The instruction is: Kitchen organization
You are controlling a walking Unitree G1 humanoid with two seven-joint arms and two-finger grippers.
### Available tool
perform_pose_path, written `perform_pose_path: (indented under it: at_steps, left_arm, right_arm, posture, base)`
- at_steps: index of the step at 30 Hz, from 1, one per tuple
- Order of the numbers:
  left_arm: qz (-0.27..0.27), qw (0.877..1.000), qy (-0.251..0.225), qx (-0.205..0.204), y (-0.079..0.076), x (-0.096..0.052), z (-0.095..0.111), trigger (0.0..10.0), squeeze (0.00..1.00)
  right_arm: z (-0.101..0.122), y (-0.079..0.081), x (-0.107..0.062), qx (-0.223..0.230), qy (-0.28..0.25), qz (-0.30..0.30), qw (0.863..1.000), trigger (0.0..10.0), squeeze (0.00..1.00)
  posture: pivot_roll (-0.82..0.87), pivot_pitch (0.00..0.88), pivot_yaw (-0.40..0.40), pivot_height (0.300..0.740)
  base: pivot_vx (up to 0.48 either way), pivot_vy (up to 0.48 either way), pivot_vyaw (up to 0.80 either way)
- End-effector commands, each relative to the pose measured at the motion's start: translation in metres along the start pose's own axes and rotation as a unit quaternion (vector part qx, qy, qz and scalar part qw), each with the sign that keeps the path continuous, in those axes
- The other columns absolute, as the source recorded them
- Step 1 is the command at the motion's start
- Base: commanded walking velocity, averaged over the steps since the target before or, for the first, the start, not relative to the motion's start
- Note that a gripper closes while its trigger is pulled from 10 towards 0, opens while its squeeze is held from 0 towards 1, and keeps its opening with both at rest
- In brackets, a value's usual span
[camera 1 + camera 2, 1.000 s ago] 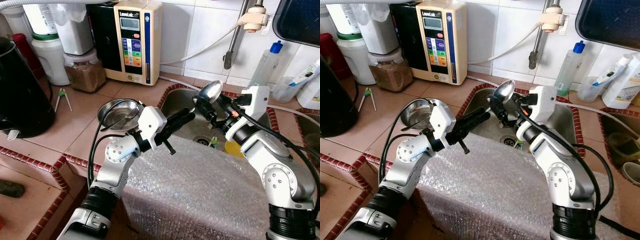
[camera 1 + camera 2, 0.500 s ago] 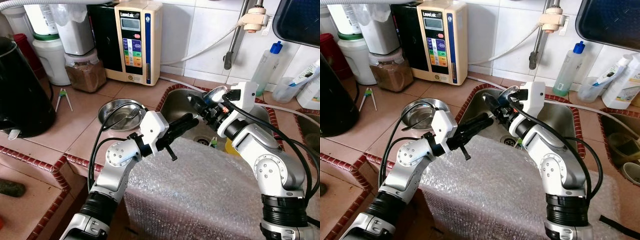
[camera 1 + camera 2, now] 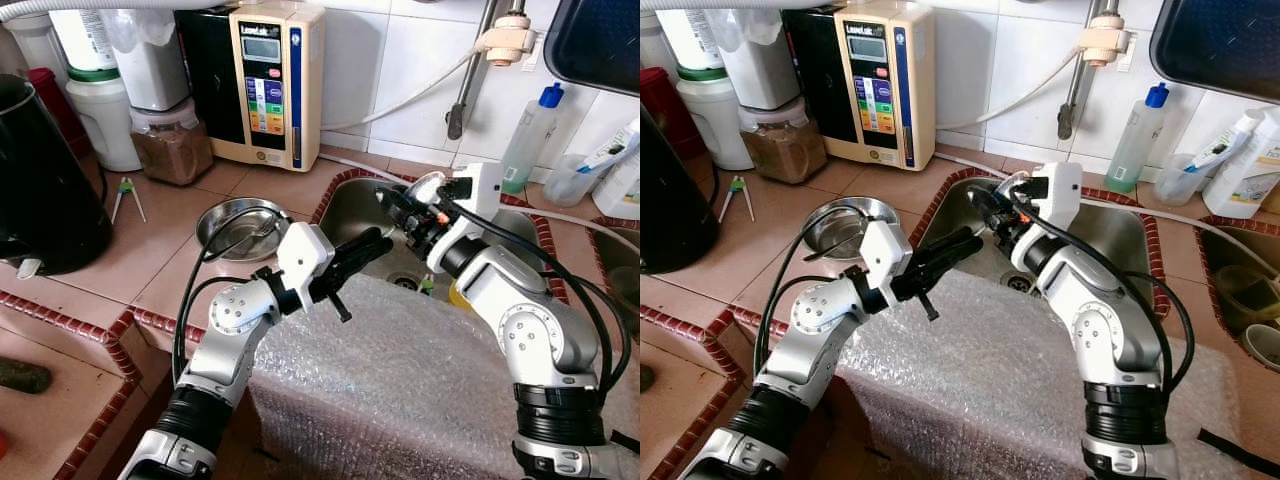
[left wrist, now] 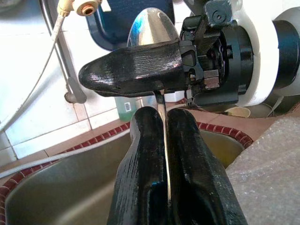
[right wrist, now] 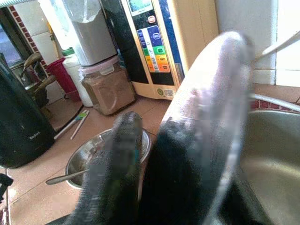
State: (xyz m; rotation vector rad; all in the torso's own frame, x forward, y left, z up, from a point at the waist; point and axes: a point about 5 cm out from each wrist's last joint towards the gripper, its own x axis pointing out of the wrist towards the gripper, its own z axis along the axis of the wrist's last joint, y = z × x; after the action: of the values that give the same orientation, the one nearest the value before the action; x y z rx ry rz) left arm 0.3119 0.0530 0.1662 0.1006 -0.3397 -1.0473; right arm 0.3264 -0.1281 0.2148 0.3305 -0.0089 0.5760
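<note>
A silver spoon hangs over the steel sink, bowl end up. My right gripper is open around the bowl. My left gripper reaches in from the left. In the left wrist view its two black fingers are shut on the spoon's thin handle, right under the right gripper's finger. The right wrist view has the spoon bowl large and blurred beside my fingers. On the counter to the left, a steel bowl holds another utensil.
Bubble wrap covers the counter edge in front of the sink. A water unit, jars and a black kettle stand at the back left. A tap pipe and soap bottle are behind the sink.
My right gripper has moved to the left around the spoon, whose handle still sits between the left gripper's fingers. The left arm has hardly moved.
</note>
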Motion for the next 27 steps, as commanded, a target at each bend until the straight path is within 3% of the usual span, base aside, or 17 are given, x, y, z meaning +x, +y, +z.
perform_pose_path:
  at_steps: [1, 19, 20, 21, 25, 27]
  left_arm:
    - [-0.012, 1.0, -0.006, 0.014, -0.0011, 0.0045, 0.0058, 0.0, 0.0]
    - [-0.004, 1.0, 0.001, 0.024, 0.0031, 0.0066, 0.0054, 0.0, 0.0]
    - [-0.002, 1.0, 0.001, 0.025, 0.0036, 0.0071, 0.0055, 0.2, 0.0]
    - [0.002, 1.0, 0.001, 0.029, 0.0046, 0.0076, 0.006, 2.2, 0.0]
    - [0.007, 1.0, 0.002, 0.03, 0.0061, 0.0084, 0.0061, 2.5, 0.0]
    - [0.016, 0.999, 0.006, 0.029, 0.0079, 0.0089, 0.0057, 4.5, 0.0]
  right_arm:
    - [0.0017, -0.0016, 0.0016, -0.007, 0.001, -0.008, 1.0, 0.0, 0.0]
    - [-0.0016, -0.0053, 0.0009, -0.009, 0.003, -0.021, 1.0, 0.0, 0.0]
    - [-0.0019, -0.0055, 0.0009, -0.009, 0.003, -0.022, 1.0, 0.0, 0.0]
    - [-0.0022, -0.0055, 0.0011, -0.008, 0.002, -0.023, 1.0, 0.0, 0.0]
    - [-0.0031, -0.0056, 0.0013, -0.009, 0.002, -0.025, 1.0, 0.0, 0.0]
    - [-0.0035, -0.0059, 0.0012, -0.01, 0.002, -0.028, 1.0, 0.0, 0.0]
  posture:
    - [0.01, 0.0, 0.007, 0.74]
    - [0.01, 0.0, 0.013, 0.74]
    - [0.01, 0.0, 0.013, 0.74]
    - [0.01, 0.0, 0.014, 0.74]
    - [0.01, 0.0, 0.015, 0.74]
    - [0.01, 0.0, 0.014, 0.74]
  base:
    - [0.0, 0.0, 0.0]
    - [0.0, 0.0, 0.0]
    - [0.0, 0.0, 0.0]
    - [0.0, 0.0, 0.0]
    - [0.0, 0.0, 0.0]
    - [0.0, 0.0, 0.0]
